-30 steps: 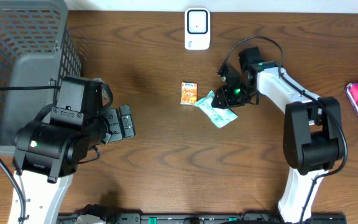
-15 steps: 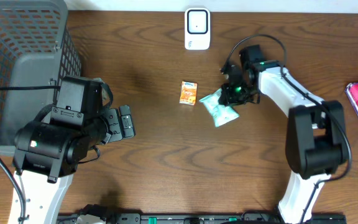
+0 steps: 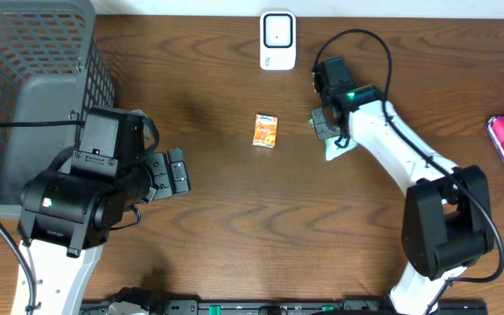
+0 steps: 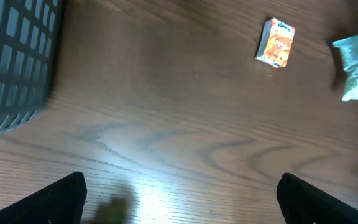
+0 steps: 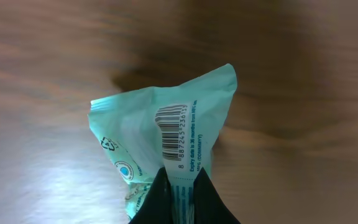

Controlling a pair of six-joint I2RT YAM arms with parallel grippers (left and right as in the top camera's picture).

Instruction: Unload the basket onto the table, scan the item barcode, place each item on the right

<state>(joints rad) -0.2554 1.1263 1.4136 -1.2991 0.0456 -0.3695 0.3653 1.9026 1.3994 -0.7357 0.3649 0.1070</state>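
Wooden table (image 3: 234,219), 1 white scanner (image 3: 277,39) at its far edge.
The right gripper (image 5: 180,180) pinches a teal packet (image 5: 160,137), barcode (image 5: 171,134) facing its camera; the left gripper (image 4: 180,186) is spread wide.
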